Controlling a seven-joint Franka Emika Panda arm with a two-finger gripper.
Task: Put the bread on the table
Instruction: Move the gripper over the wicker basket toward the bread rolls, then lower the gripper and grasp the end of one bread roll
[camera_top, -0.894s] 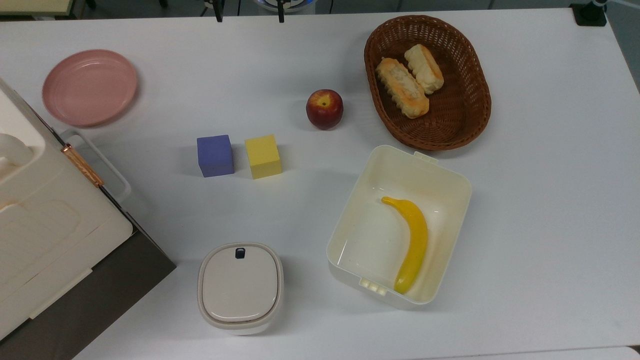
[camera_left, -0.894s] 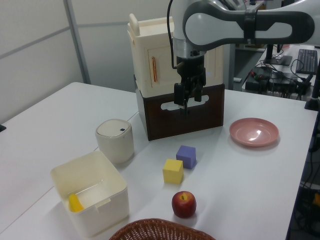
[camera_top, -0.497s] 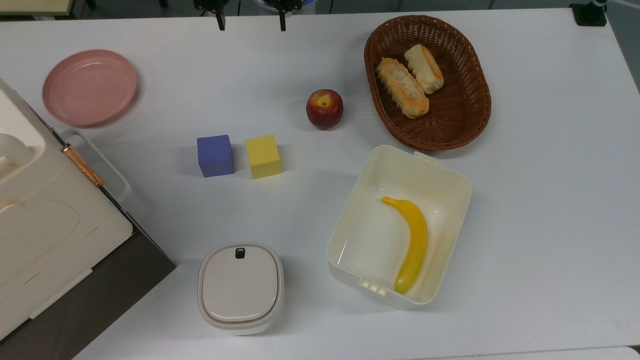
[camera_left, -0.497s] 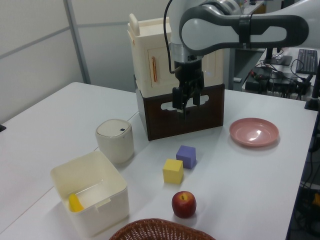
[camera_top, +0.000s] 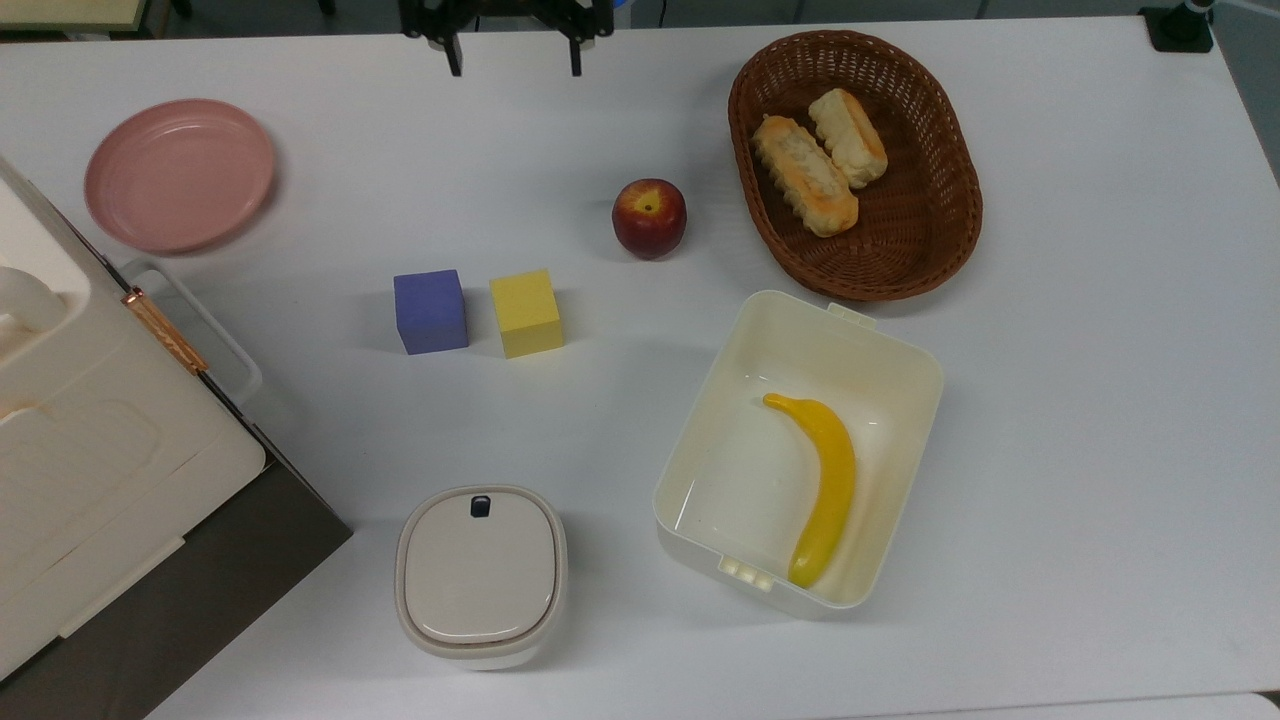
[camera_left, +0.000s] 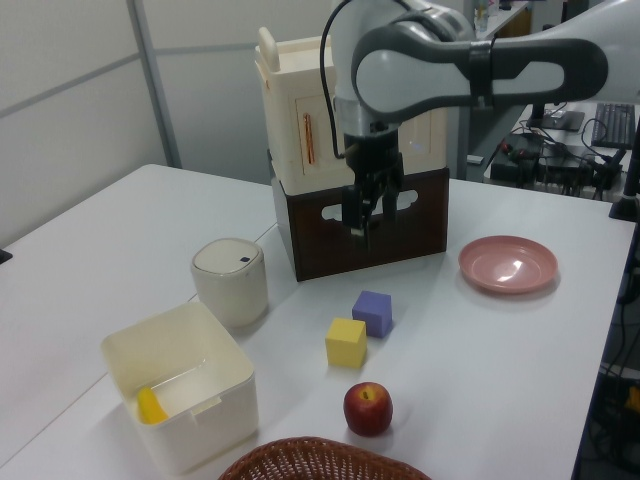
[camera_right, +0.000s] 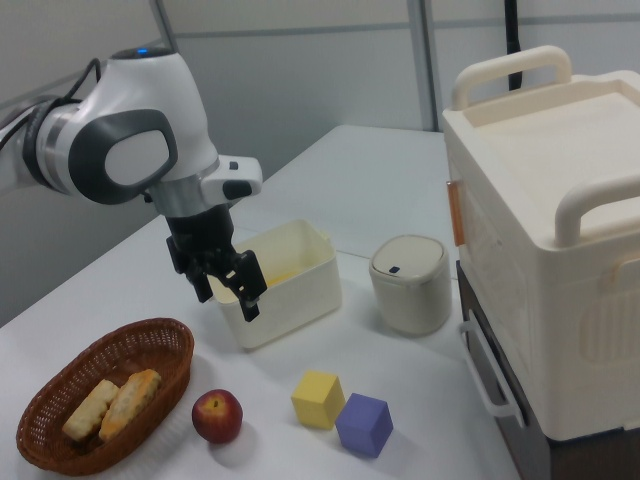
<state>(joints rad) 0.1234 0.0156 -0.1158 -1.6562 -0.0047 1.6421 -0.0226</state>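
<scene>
**Above the counter: the gripper advances with nothing held, the bread not yet reached**

At the far edge of the top view, the gripper (camera_top: 510, 45) hangs above the counter (camera_top: 1100, 400), its two fingers spread apart with nothing between them. Compared with the two earlier top-view frames, the finger tips now reach further into the picture, so the arm has been travelling out over the counter. In the left view the gripper (camera_left: 363, 205) has likewise drifted slightly downward, in front of the dark crate (camera_left: 365, 225). In the right view the gripper (camera_right: 232, 283) hangs before the open white box (camera_right: 290, 285).

Outward from the gripper stand the apple (camera_top: 649, 217), the yellow cube (camera_top: 526, 312) and the purple cube (camera_top: 430, 310), all unmoved. Further to the top view's right lies the wicker basket (camera_top: 940, 240). The bread (camera_top: 848, 137) rests inside it, touching the longer ridged loaf (camera_top: 804, 174) that lies just beside it on the top view's left.

The banana (camera_top: 826, 482) lies in the white box, and the lidded pot (camera_top: 481, 572) and pink plate (camera_top: 178, 173) stand well apart from the basket.

Judged from this arrangement, the task is at its approach stage: the gripper is well apart from the basket, and the grasp has yet to be made. The adjoining loaf may hinder a clean pinch on the bread.
</scene>
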